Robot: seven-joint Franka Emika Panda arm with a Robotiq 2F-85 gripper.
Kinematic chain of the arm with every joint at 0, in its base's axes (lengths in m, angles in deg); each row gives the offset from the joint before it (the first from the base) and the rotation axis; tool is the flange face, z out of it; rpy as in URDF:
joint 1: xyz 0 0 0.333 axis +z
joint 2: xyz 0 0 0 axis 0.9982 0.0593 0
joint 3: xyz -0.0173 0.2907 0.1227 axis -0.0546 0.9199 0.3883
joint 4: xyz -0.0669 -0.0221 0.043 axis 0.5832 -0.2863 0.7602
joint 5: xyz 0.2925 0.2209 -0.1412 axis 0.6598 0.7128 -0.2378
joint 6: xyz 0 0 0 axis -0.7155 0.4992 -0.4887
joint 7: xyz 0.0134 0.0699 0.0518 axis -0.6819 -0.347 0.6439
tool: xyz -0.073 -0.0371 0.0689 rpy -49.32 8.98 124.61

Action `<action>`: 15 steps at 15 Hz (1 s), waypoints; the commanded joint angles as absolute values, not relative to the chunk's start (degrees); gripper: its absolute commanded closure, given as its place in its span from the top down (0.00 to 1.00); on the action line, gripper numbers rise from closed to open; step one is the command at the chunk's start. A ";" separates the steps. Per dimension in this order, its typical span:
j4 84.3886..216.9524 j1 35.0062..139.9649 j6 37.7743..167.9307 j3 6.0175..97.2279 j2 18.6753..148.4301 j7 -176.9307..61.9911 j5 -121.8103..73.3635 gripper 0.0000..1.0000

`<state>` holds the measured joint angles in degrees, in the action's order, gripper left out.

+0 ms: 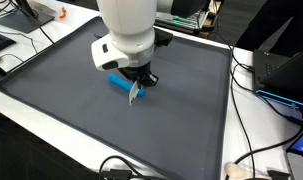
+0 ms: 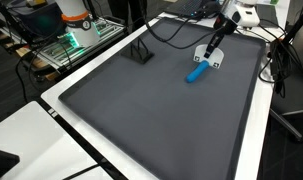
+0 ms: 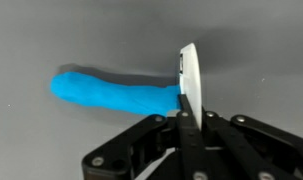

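Firmly, end effector (image 3: 188,120) clamped on thin white piece (image 3: 188,70), blue block (image 3: 106,93) beside, grey mat (image 1: 61,95).

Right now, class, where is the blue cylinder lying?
In the wrist view the blue cylinder lies on the dark grey mat, one end by the thin white plate that the gripper pinches.

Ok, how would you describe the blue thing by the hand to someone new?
Find the big dark grey mat on the white table. Where the hand pinches a thin white piece, the blue thing lies flat right beside it. It is a stubby rounded bar, the only bright colour on the mat.
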<state>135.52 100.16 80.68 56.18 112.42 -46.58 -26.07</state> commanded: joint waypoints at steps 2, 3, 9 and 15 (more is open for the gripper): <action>137.52 99.91 79.72 56.14 111.68 -46.23 -26.11 0.01; 138.00 99.86 79.78 56.16 111.28 -46.07 -25.98 0.01; 142.05 99.18 79.60 56.66 108.49 -46.46 -24.91 0.01; 145.14 98.73 79.46 56.83 106.33 -46.37 -24.36 0.01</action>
<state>141.24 99.50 80.49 56.31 109.08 -46.58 -25.35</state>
